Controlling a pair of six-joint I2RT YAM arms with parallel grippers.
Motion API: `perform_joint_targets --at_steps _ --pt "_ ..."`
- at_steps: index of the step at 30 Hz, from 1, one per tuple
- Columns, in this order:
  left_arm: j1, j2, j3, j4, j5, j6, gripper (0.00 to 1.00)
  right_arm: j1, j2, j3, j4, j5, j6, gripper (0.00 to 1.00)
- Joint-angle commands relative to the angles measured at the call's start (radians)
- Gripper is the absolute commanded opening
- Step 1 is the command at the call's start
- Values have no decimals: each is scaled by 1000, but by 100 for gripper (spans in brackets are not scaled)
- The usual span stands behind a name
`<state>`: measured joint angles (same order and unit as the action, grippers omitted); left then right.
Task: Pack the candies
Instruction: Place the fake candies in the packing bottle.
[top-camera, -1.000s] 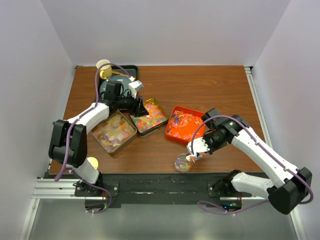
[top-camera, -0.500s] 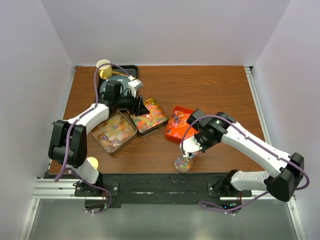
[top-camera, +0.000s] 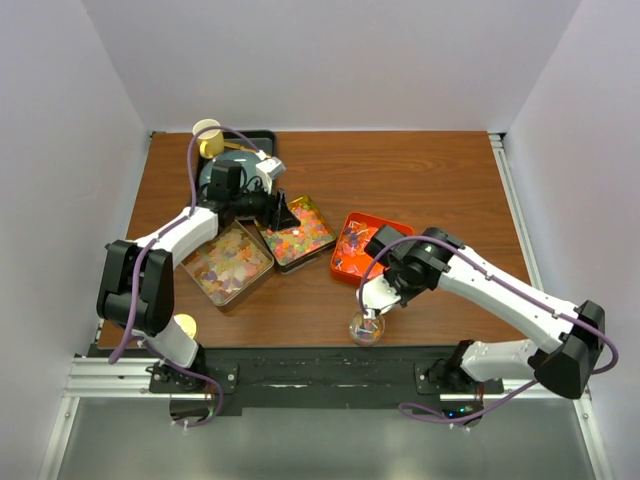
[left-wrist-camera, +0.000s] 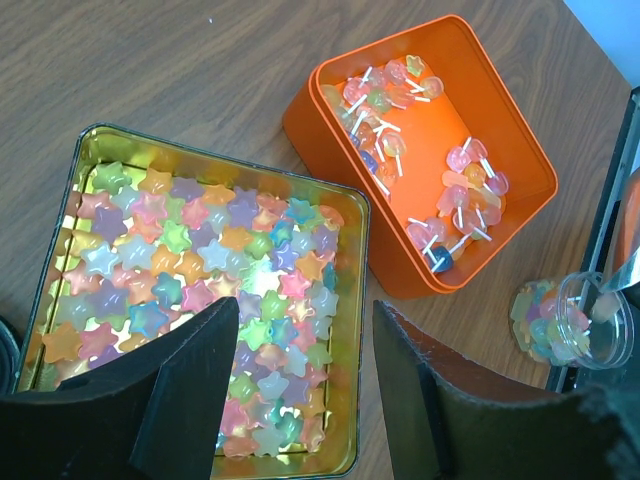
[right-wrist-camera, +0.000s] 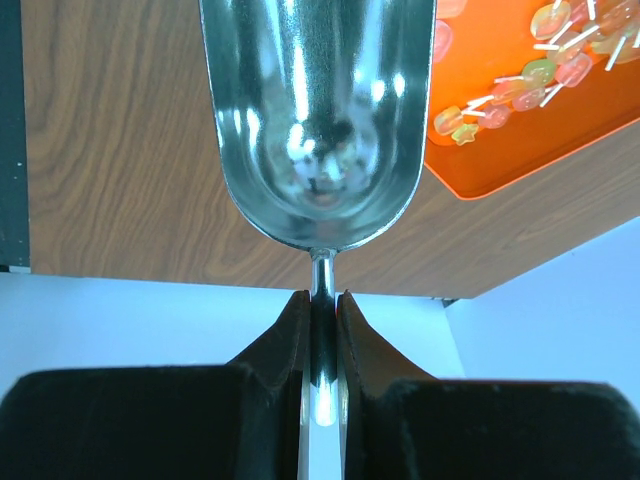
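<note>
Right wrist | we saw right gripper (right-wrist-camera: 320, 300) clamped tight on metal scoop (right-wrist-camera: 318, 120) by its thin handle | left gripper (left-wrist-camera: 300, 318) gaped part-way, holding nothing, above gold tin (left-wrist-camera: 361, 300) | candies (left-wrist-camera: 200, 260) lay in that tin, in orange tray (left-wrist-camera: 330, 135) to its right, in clear jar (left-wrist-camera: 578, 322) at near edge

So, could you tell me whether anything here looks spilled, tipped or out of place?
Nothing stands out. The candies sit inside the gold tin, the orange tray and the small jar; none lie loose on the table. The scoop in the right gripper looks empty.
</note>
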<state>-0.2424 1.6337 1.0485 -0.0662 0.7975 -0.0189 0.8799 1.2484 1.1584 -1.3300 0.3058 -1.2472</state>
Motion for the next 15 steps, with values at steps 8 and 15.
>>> perform_joint_targets --at_steps 8,15 --pt "8 -9 -7 51 42 -26 61 -21 -53 43 -147 35 27 0" --pt "-23 -35 -105 127 51 -39 61 -252 149 208 -127 39 187 0"
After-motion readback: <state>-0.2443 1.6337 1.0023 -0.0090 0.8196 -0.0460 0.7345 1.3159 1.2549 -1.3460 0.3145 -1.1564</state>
